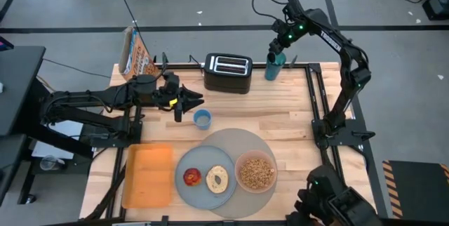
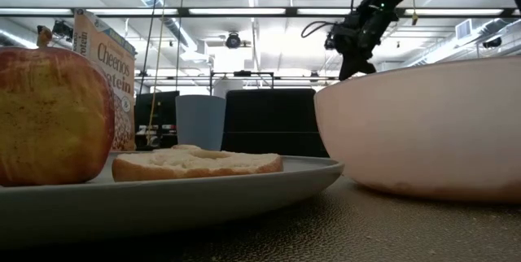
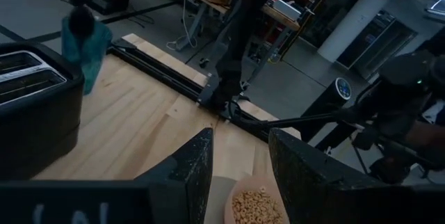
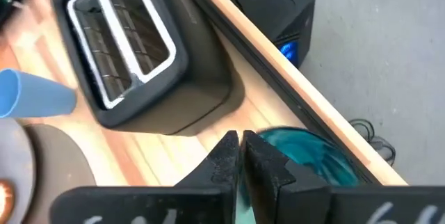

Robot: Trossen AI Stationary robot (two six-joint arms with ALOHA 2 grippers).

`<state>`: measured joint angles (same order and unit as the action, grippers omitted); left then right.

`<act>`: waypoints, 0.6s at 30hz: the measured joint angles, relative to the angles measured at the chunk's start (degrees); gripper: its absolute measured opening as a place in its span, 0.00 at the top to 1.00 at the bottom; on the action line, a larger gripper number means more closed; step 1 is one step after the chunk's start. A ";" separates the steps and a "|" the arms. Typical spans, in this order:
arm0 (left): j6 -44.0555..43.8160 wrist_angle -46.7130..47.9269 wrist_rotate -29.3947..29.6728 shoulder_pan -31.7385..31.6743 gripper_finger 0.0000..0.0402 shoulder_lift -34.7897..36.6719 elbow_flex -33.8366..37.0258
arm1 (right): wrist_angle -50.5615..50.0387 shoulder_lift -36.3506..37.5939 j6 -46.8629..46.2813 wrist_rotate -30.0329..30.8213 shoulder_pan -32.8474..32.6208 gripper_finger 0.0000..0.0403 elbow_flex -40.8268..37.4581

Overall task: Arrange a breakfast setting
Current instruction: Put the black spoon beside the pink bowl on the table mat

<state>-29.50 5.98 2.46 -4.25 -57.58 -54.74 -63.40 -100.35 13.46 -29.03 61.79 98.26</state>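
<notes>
The fingers (image 4: 224,156) of the right gripper (image 1: 276,53) are pressed together over the top of a teal bottle (image 1: 273,68) at the table's (image 1: 280,114) far edge beside the toaster (image 1: 228,73); whether they pinch any part of it cannot be told. The left gripper (image 1: 198,101) hangs with fingers (image 3: 191,172) apart and empty near a blue cup (image 1: 202,118). The setting lies at the near edge on the grey mat (image 1: 231,136). The plate (image 1: 203,157) carries the apple (image 1: 192,177) and the bread (image 1: 217,179), with the pink bowl (image 1: 237,173) of cereal (image 1: 256,173) just beside it. Plate and bowl look stiff, smooth and breakable, best taken at the rim. The apple is firm, likely to roll, and suits a grip across its middle. The bread is light and crumbly. All are round, with no long axis; the apple's stem points up, and the row runs left to right. No spoon shows.
</notes>
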 joint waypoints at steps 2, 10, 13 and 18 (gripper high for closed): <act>0.00 0.02 0.00 -0.01 0.63 0.00 0.00 | 0.00 0.82 -0.01 -0.01 -0.35 0.94 0.00; 0.10 0.02 0.00 -0.02 0.63 0.00 0.00 | -1.42 2.27 0.23 1.87 -0.56 0.97 0.00; 0.04 0.01 -0.02 -0.02 0.63 0.00 0.00 | -2.82 2.27 0.23 2.19 -0.61 0.90 0.00; -0.99 0.02 -0.07 -0.02 0.63 0.00 0.00 | -5.66 3.36 0.25 1.44 -1.85 0.78 0.00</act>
<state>-30.49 6.00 2.39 -4.27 -57.58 -54.74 -69.06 -96.99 13.72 -27.59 59.94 98.26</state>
